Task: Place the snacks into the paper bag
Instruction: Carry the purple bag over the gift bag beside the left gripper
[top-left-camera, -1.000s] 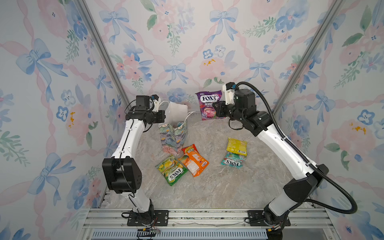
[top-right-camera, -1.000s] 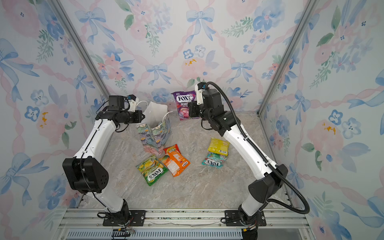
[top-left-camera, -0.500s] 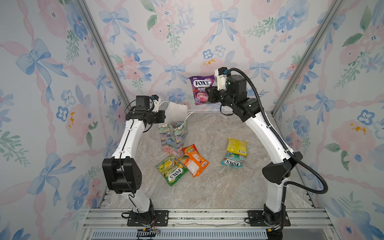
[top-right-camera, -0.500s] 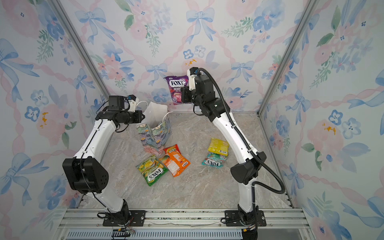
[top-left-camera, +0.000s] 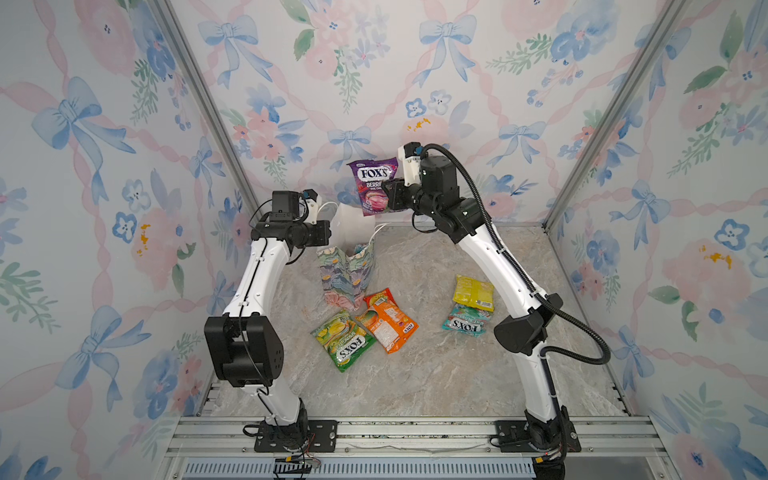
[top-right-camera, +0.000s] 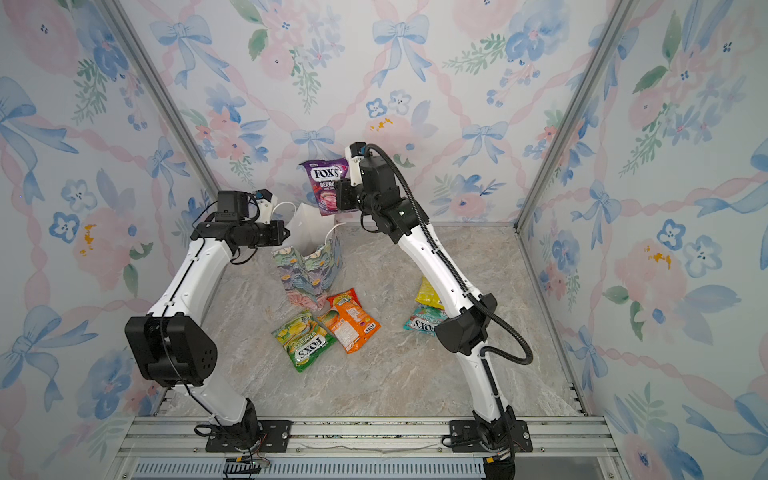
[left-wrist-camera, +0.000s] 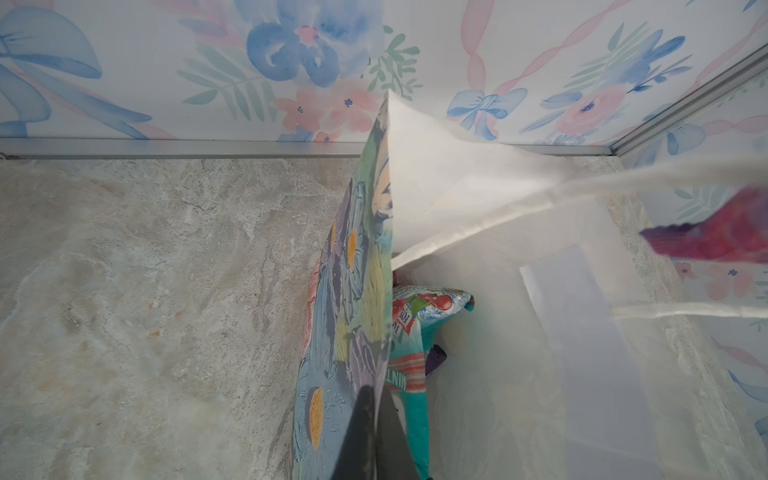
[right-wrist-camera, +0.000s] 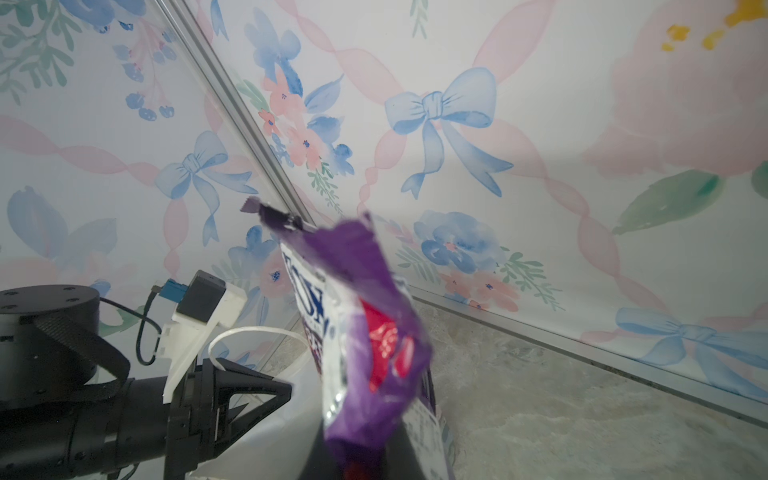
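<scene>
The purple FOX'S packet (top-left-camera: 372, 187) (top-right-camera: 326, 183) (right-wrist-camera: 361, 332) hangs in the air, with my right gripper (top-left-camera: 392, 195) (top-right-camera: 343, 197) (right-wrist-camera: 361, 457) shut on its edge. It is just above the back right of the paper bag's mouth. The flowered paper bag (top-left-camera: 347, 270) (top-right-camera: 307, 270) (left-wrist-camera: 353, 291) stands upright. My left gripper (top-left-camera: 328, 232) (top-right-camera: 284, 233) (left-wrist-camera: 376, 399) is shut on its left wall at the rim. A teal packet (left-wrist-camera: 411, 332) lies inside. On the table lie green (top-left-camera: 343, 338), orange (top-left-camera: 388, 322), yellow (top-left-camera: 473, 293) and teal (top-left-camera: 467, 322) snacks.
Flowered walls close the cell at the back and on both sides, and the bag stands near the back wall (top-left-camera: 374, 83). The white cord handles (right-wrist-camera: 257, 332) arch over the bag's mouth. The marble tabletop (top-left-camera: 415, 382) shows bare toward the front rail.
My right arm has carried the purple packet up and to the left, from beside the bag to over its mouth. The left arm and the bag have not moved.
</scene>
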